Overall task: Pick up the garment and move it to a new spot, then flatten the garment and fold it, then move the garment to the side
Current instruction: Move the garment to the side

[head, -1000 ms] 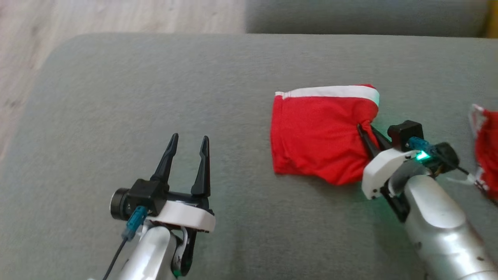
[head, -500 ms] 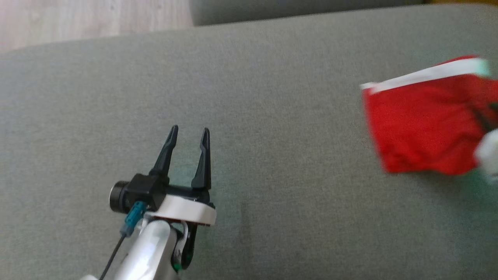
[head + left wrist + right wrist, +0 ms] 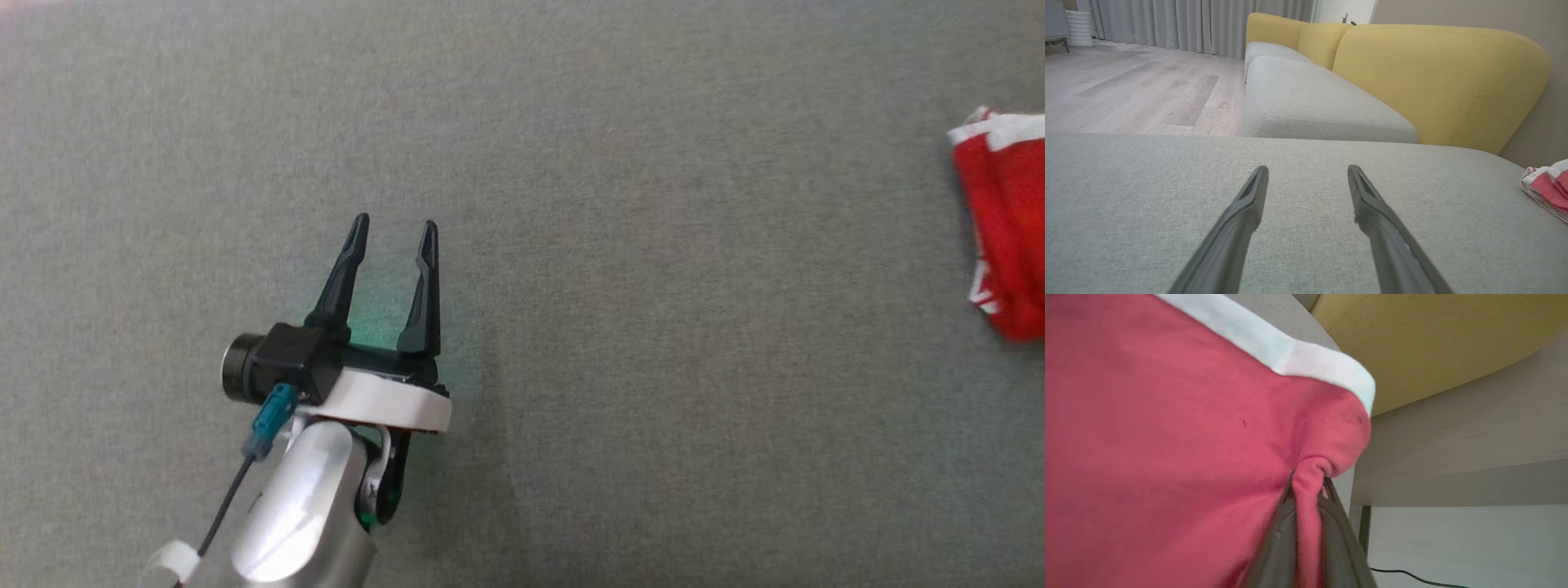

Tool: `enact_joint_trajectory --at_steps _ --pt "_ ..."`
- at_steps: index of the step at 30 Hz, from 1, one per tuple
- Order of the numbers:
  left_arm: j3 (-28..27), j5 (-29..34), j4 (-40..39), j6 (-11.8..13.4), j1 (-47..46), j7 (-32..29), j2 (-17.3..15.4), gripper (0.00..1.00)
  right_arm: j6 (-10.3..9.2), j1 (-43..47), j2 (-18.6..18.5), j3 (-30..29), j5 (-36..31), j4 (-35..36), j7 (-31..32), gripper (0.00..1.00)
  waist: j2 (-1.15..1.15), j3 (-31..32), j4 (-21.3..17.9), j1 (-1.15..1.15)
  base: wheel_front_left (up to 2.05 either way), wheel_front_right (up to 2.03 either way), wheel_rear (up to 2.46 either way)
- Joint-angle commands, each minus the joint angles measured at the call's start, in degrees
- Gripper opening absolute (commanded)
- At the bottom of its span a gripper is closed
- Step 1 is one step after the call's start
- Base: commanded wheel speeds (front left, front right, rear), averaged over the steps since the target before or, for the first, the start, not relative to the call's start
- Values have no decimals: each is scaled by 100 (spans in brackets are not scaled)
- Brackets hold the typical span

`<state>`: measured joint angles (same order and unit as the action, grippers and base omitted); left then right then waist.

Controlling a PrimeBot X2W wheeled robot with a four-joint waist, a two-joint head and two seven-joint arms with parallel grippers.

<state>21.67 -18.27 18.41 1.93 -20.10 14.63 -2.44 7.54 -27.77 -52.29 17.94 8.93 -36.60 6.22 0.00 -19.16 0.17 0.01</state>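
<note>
Red cloth sits pinched between the closed fingers of my right gripper (image 3: 1308,484). The garment (image 3: 1167,437), white band uppermost, is in hand, so I judge a carry is underway and the set-down is left. My left gripper (image 3: 393,222) hovers spread and empty over the grey cushion (image 3: 653,327). Far right lies a red-and-white bundle (image 3: 1008,229).

In the right wrist view the garment (image 3: 1167,457), blurred, runs off at 9 o'clock, and its pinched fold covers the fingertips of the right gripper (image 3: 1308,485). At 3 o'clock in the head view a red cloth (image 3: 1008,237) is cut by the edge; whether it is that garment cannot be told.
</note>
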Motion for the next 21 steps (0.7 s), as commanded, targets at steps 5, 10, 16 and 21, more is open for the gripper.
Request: enact_joint_trajectory --at_steps 5,10,16,21 --pt "-283 46 -173 -53 -279 37 -43 100 -5 -196 -312 -428 -601 -196 33 0 0 -342 145 -1 0 0 0" --pt "-332 62 -172 -77 -327 37 -43 100 -5 -183 -100 -707 -781 -304 120 0 0 -416 179 -1 0 0 0" --pt "-359 82 -127 -76 -324 37 -43 100 -5 -203 377 -1483 -955 -377 184 100 0 -349 147 -1 0 0 0" --pt "-405 97 -96 -71 -276 37 -43 100 -5 -195 770 -1950 -1257 -121 200 100 0 -112 67 -1 0 0 0"
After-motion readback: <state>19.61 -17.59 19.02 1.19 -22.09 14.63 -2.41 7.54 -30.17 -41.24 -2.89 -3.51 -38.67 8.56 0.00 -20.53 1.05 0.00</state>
